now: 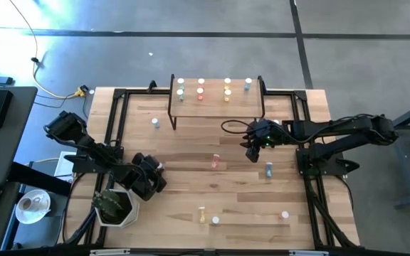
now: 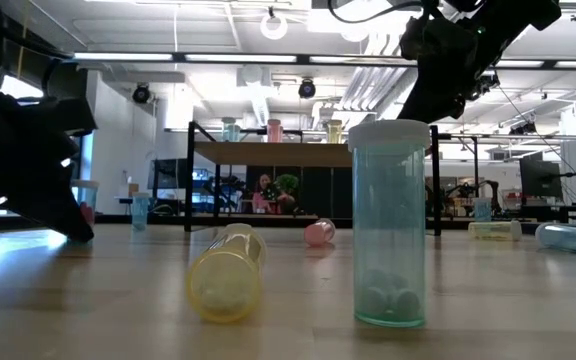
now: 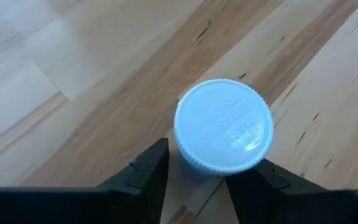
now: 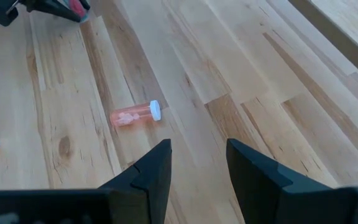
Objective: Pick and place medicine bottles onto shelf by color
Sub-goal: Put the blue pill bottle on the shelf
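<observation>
The shelf [image 1: 216, 107] stands at the table's far middle with several white-capped medicine bottles [image 1: 201, 89] upright on it. My left gripper [image 1: 155, 174] is low at the near left, shut on an upright white-capped bottle [image 3: 222, 124]; the right wrist view shows that bottle as reddish [image 4: 76, 7]. My right gripper [image 1: 252, 151] hangs open above the table's middle right, holding nothing [image 4: 197, 149]. Loose bottles lie about: a pink one on its side [image 1: 216, 161], a blue one [image 1: 269, 169], a yellow one on its side [image 2: 226, 275] and an upright teal one [image 2: 390, 230]. My left gripper has the bottle's body just under the cap [image 3: 190, 165] between its two fingers [image 3: 151, 171]. They come slanting down from the table's near left. The cap hides most of the contact. The bottle stands upright; its foot is hidden.
A white pot with a plant [image 1: 112, 206] stands at the near left corner, close behind my left gripper. Black frame rails [image 1: 116, 121] run along the table's sides. More bottles stand at the far left [image 1: 155, 122] and near right [image 1: 285, 214].
</observation>
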Controlling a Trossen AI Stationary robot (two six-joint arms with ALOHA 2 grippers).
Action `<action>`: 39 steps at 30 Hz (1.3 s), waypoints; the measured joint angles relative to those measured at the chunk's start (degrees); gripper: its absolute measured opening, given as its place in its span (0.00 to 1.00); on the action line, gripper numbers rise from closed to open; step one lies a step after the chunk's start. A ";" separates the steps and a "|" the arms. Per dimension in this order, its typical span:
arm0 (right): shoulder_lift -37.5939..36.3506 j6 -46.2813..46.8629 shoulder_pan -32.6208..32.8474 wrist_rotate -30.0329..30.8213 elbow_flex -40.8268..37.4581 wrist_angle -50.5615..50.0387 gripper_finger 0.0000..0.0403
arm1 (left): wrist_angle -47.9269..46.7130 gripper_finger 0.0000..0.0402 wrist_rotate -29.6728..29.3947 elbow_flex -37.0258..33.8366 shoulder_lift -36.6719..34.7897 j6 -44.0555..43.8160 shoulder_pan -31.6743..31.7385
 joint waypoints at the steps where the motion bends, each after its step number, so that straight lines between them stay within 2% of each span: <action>1: 0.00 0.00 0.00 0.00 0.00 -0.02 0.36 | 0.00 0.32 0.00 0.00 0.00 0.00 0.00; 9: 0.00 0.02 0.01 -0.02 0.00 0.00 0.36 | 0.07 0.24 -0.01 0.00 0.00 0.42 0.00; 20: 0.00 0.02 0.00 -0.02 0.00 0.51 0.36 | 1.28 0.23 0.36 0.00 0.00 2.34 0.00; 28: 0.00 0.02 0.00 -3.60 0.00 5.17 0.36 | 13.09 0.23 2.66 0.00 0.00 13.50 1.45; 34: 0.02 -5.42 0.00 -9.88 0.00 10.26 0.36 | 22.04 0.23 8.80 0.00 0.00 25.60 6.03; 39: 0.04 -9.19 0.02 -10.58 0.00 13.75 0.36 | 26.41 0.23 13.53 0.00 0.00 34.31 10.31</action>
